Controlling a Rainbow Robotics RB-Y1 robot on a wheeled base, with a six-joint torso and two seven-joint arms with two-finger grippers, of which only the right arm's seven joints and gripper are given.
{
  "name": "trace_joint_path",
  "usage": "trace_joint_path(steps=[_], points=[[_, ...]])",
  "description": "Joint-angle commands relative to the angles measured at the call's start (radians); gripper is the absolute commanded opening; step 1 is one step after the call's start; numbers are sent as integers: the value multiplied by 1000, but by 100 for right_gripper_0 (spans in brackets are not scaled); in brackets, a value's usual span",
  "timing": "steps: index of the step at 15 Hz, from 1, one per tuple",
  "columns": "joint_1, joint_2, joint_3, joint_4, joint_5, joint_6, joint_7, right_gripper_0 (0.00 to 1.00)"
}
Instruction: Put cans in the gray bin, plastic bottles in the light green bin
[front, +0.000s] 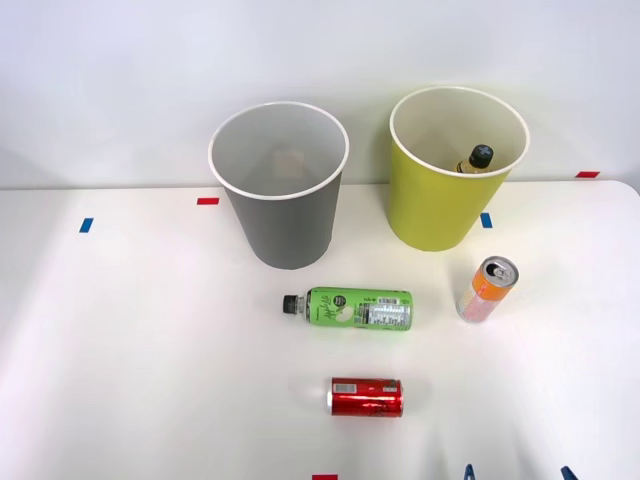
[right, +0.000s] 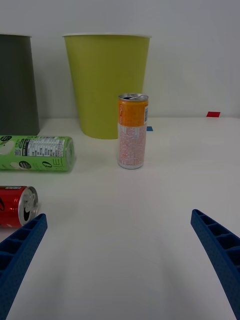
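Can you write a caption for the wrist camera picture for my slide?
Open blue claw faces a standing orange can before the light green bin.

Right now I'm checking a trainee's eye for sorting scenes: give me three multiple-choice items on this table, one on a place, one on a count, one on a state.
1. Where is the yellow bottle?
A in the gray bin
B in the light green bin
C on the table

2. How many drink containers lie on their side on the table?
A one
B two
C three

3. The right claw is:
A open
B shut on a can
C shut, empty

Answers: B, its black cap shows inside the light green bin; B, the green bottle and red can lie flat while the orange can stands; A, its fingers sit wide apart.
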Motion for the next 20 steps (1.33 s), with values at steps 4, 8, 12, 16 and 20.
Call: trace_joint_path(steps=[4,8,12,16,20], points=[[0,0,0,0,0,0,0,100],[0,0,0,0,0,0,0,100],[0,0,0,0,0,0,0,100],[0,0,0,0,0,0,0,100],[0,0,0,0,0,0,0,100]])
